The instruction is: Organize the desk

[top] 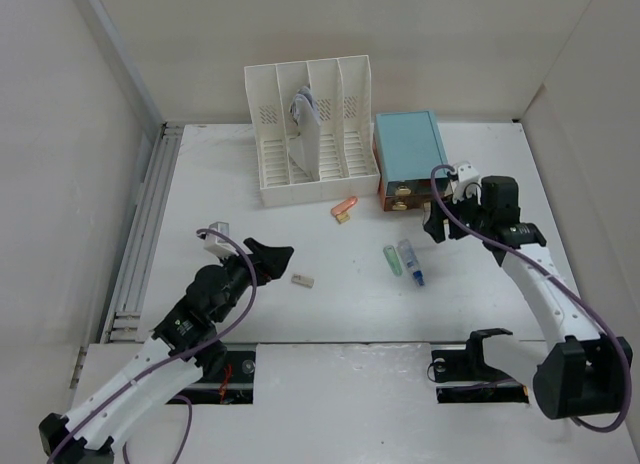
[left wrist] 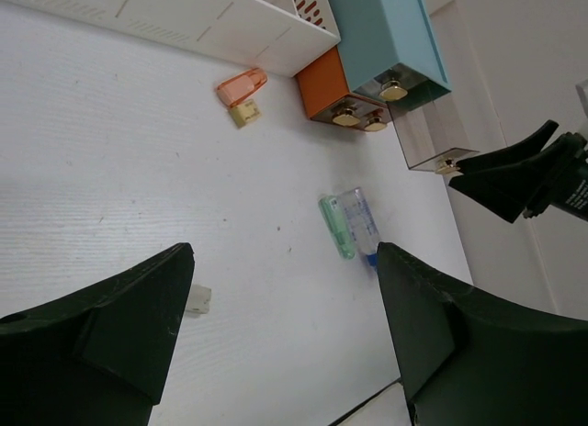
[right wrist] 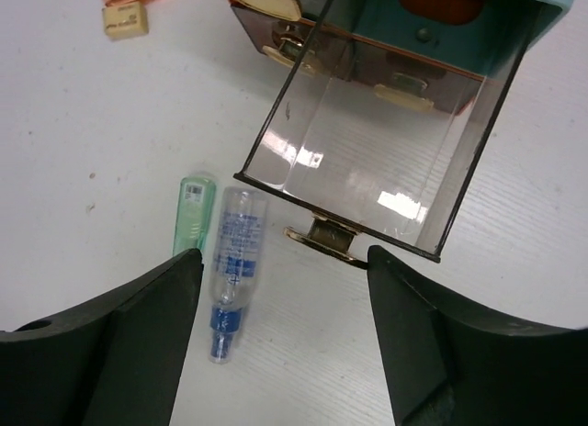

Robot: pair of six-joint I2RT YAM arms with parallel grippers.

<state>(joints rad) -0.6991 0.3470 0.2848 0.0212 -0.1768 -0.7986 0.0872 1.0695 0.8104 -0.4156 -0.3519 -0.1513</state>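
Note:
The white desk (top: 330,314) holds loose items. A green tube (top: 391,260) and a clear bottle with a blue cap (top: 409,261) lie side by side at centre right. A small beige piece (top: 303,280) lies left of them. An orange clip (top: 344,205) and a beige block (top: 343,218) lie in front of the rack. My left gripper (top: 275,254) is open and empty above the desk, near the beige piece (left wrist: 197,299). My right gripper (right wrist: 285,256) is open and empty, just in front of the gold knob (right wrist: 322,238) of a pulled-out clear drawer (right wrist: 367,160).
A white slotted file rack (top: 310,134) stands at the back with a white object in one slot. A teal-topped drawer box (top: 408,154) stands to its right, and its orange drawers (left wrist: 323,82) are shut. Grey rails (top: 140,234) run along the desk's left edge. Walls enclose three sides.

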